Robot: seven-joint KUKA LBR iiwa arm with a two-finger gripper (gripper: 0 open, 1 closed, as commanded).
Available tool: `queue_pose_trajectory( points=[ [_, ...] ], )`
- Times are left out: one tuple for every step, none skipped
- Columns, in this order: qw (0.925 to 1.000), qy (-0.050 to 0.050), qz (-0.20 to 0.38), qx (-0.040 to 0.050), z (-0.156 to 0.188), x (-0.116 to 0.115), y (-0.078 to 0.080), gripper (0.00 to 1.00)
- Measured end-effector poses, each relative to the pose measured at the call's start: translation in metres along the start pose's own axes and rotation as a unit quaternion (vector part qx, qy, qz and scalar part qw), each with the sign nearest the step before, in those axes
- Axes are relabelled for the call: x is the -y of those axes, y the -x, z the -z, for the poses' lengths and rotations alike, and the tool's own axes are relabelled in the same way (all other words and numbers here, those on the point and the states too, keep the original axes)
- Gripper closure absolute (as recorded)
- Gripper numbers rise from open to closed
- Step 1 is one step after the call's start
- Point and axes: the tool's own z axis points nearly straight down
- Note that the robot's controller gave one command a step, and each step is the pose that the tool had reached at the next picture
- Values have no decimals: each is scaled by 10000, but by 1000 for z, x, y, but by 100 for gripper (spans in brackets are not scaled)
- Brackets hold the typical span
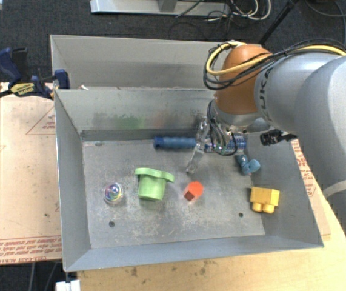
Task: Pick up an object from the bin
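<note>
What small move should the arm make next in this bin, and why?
Probably lower the gripper slightly toward the blue cylinder. It is the nearest thing to the gripper's tip, and it lies on the bin floor, apart from the green cup and the small orange piece.

Scuffed matt grey metal bin
</note>
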Motion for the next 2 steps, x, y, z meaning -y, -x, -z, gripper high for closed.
queue_pose_trajectory(
  points=[
    [10000,14,3,34,1,-1,1,100],
    [10000,26,37,37,140,2,-5,100]
  ],
)
